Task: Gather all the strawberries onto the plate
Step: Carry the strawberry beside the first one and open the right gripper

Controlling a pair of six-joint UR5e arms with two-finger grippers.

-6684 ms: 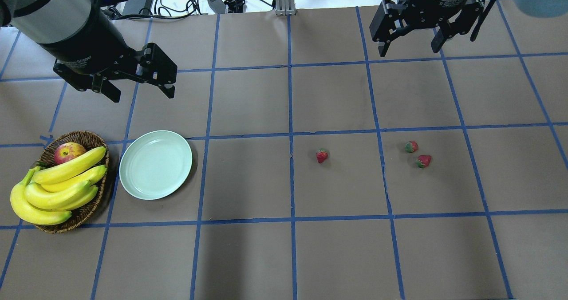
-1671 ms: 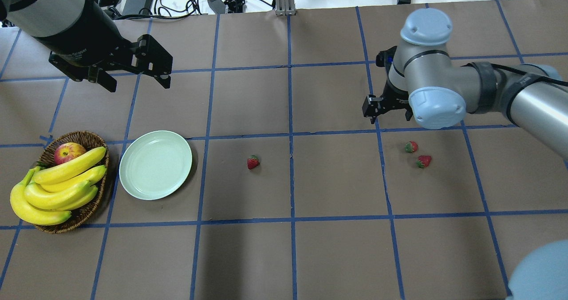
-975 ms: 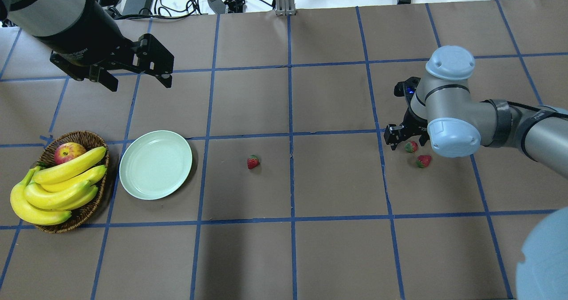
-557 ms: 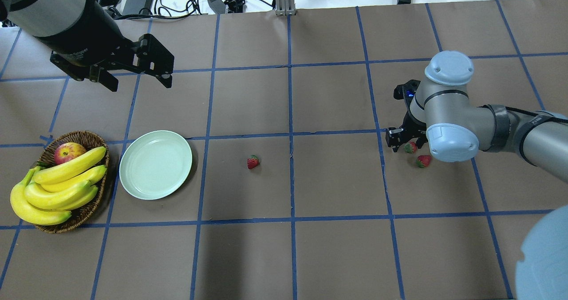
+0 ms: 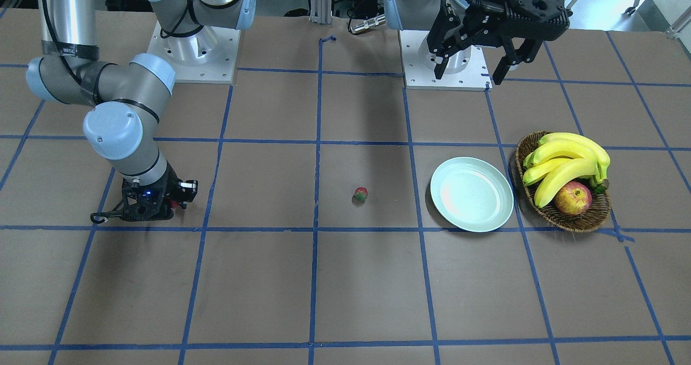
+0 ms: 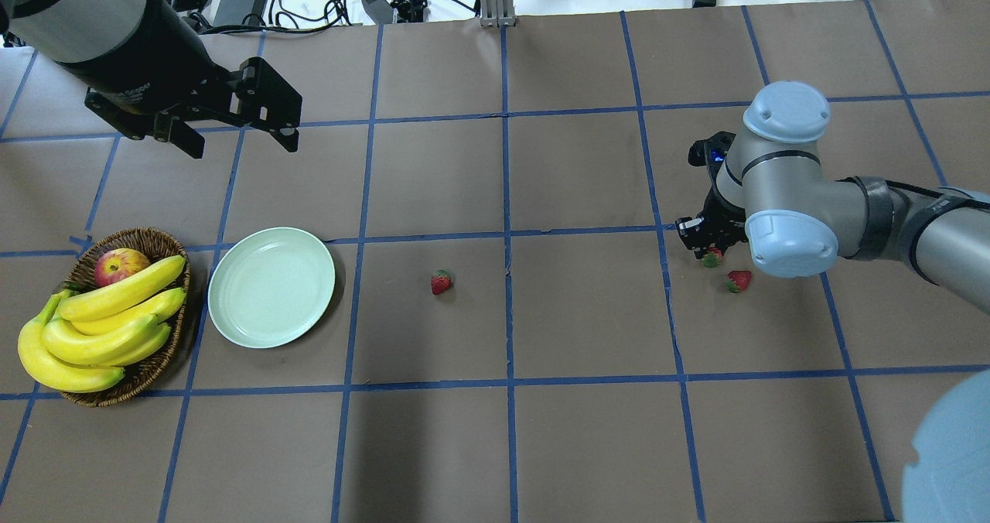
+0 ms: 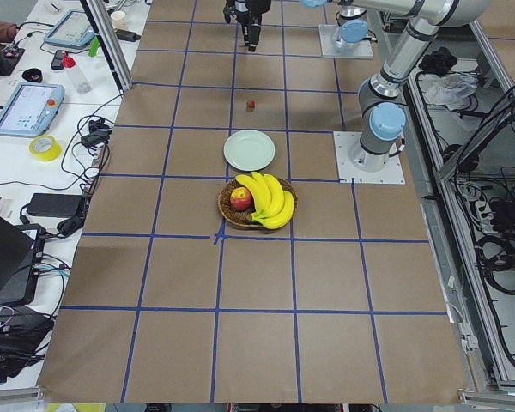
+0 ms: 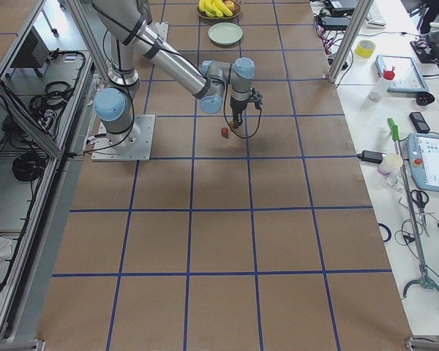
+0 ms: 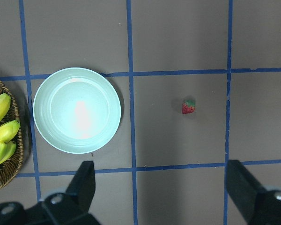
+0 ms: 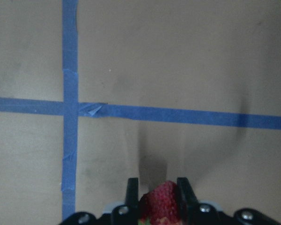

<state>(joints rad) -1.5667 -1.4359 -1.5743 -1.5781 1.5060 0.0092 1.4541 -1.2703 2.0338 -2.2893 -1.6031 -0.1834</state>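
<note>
The pale mint plate (image 6: 271, 287) lies empty beside the basket; it also shows in the front view (image 5: 471, 201) and the left wrist view (image 9: 77, 110). One strawberry (image 6: 441, 282) lies on the table to the right of the plate (image 9: 188, 106). My right gripper (image 6: 709, 252) is down at the table, shut on a second strawberry (image 10: 161, 206) held between its fingers. A third strawberry (image 6: 739, 280) lies just beside it. My left gripper (image 6: 232, 128) is open and empty, high above the table behind the plate.
A wicker basket (image 6: 147, 237) with bananas (image 6: 100, 322) and a red-yellow apple (image 6: 120, 266) stands against the plate's left side. Blue tape lines grid the brown table. Cables and boxes lie along the far edge.
My right arm came down over the two right-hand strawberries and its fingers closed on the left one. Before that, one strawberry moved from mid-table to near the plate. The left gripper barely moved.
</note>
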